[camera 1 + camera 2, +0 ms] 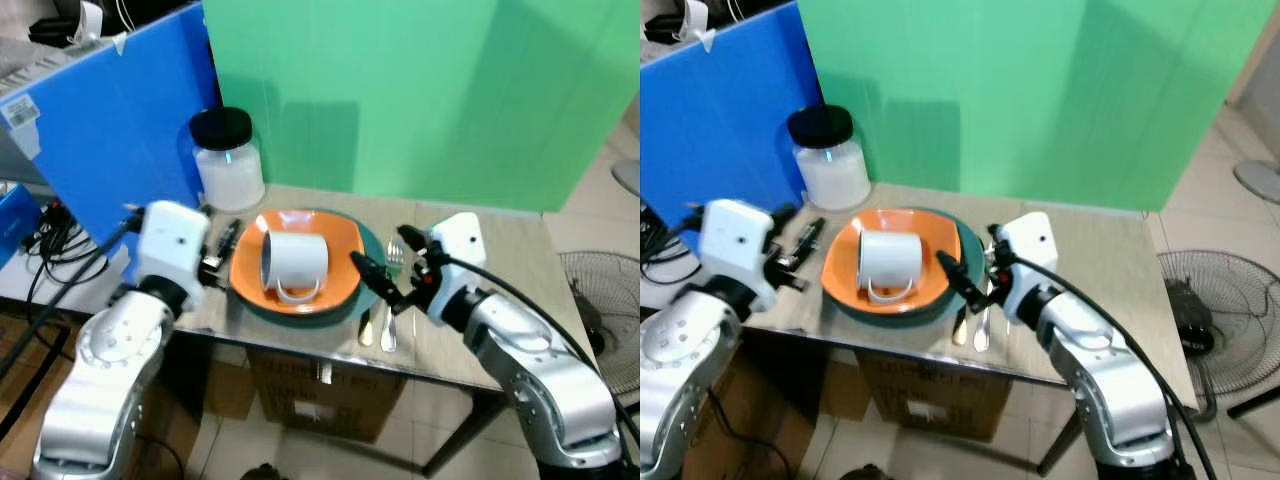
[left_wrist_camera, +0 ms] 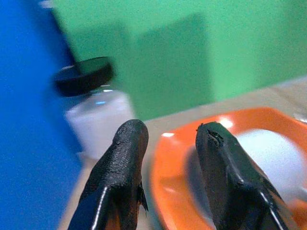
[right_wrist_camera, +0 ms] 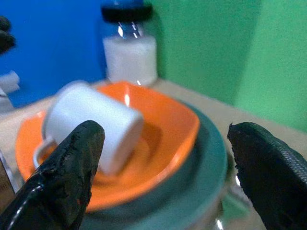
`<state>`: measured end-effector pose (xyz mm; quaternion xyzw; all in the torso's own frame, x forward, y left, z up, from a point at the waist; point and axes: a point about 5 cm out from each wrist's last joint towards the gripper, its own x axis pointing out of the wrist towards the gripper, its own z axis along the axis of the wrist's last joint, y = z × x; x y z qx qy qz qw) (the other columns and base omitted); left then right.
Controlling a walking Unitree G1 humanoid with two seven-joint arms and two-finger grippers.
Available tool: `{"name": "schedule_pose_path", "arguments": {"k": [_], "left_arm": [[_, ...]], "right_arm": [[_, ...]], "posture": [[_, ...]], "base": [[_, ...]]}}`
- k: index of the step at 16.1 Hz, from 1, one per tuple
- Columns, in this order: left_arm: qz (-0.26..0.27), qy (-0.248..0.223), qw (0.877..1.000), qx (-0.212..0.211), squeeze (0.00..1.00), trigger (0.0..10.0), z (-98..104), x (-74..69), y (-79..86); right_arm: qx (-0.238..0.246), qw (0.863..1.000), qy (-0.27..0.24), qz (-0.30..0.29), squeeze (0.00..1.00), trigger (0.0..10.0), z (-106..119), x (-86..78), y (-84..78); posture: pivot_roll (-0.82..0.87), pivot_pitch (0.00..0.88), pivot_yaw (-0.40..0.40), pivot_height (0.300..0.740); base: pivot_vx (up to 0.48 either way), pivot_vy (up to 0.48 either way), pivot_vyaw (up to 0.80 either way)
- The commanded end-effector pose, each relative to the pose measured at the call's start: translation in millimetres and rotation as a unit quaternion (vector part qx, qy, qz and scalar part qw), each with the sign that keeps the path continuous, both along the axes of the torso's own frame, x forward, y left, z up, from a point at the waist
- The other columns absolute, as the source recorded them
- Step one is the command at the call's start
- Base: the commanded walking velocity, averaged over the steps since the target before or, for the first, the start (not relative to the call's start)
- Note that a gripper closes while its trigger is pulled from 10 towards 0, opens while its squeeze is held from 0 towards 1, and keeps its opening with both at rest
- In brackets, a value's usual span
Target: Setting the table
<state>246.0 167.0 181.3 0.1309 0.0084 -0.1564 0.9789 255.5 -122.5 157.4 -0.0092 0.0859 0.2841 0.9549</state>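
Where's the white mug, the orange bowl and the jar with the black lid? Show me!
white mug [image 1: 295, 260], left eye view, on its side wall.
orange bowl [image 1: 342, 238], left eye view, on the bare far corner.
jar [image 1: 230, 175], left eye view, on its white body under the black lid.

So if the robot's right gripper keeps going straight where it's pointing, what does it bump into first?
Probably the green plate under the orange dish; the open right gripper points at its rim, with the tipped white mug farther on.

We see the teal plate [image 1: 368, 262] mostly covered by the orange dish [image 1: 345, 236]. The cutlery [image 1: 388, 322] is partly behind the right tool [image 1: 390, 275], its kind too blurred to tell.
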Motion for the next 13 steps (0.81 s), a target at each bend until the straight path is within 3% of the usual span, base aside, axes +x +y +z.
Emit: {"name": "schedule_pose_path", "arguments": {"k": [1, 2, 5, 9, 13], "left_arm": [[-0.047, 0.005, 0.999, 0.001, 0.00, 10.0, 1.8, -5.4, -5.5], [-0.057, 0.008, 0.998, 0.002, 0.00, 10.0, 1.5, -6.3, -6.6], [-0.149, 0.039, 0.988, 0.018, 0.00, 10.0, -0.1, -20.2, -15.2], [-0.197, 0.070, 0.977, 0.038, 0.00, 10.0, -2.3, -28.2, -13.2], [-0.229, 0.090, 0.968, 0.041, 0.00, 10.0, -2.3, -37.1, -13.5]], "right_arm": [[-0.003, 1.000, 0.012, -0.024, 0.00, 10.0, 2.1, 3.0, -3.0], [-0.004, 0.999, 0.016, -0.030, 0.00, 10.0, 1.8, 3.4, -3.9], [-0.042, 0.994, 0.083, -0.048, 0.00, 10.0, -6.0, 10.9, -7.7], [-0.092, 0.983, 0.146, -0.058, 0.00, 10.0, -20.7, 28.4, 7.8], [-0.139, 0.972, 0.169, -0.086, 0.00, 10.0, -28.4, 39.3, 4.9]], "posture": [[0.14, 0.000, 0.009, 0.740], [0.14, 0.000, 0.007, 0.740], [0.15, 0.000, -0.014, 0.740], [0.14, 0.000, -0.013, 0.740], [0.15, 0.000, -0.016, 0.740]], "base": [[0.000, 0.000, 0.00], [0.000, 0.000, 0.00], [0.000, 0.000, 0.00], [0.000, 0.000, 0.00], [0.000, 0.000, 0.00]]}}
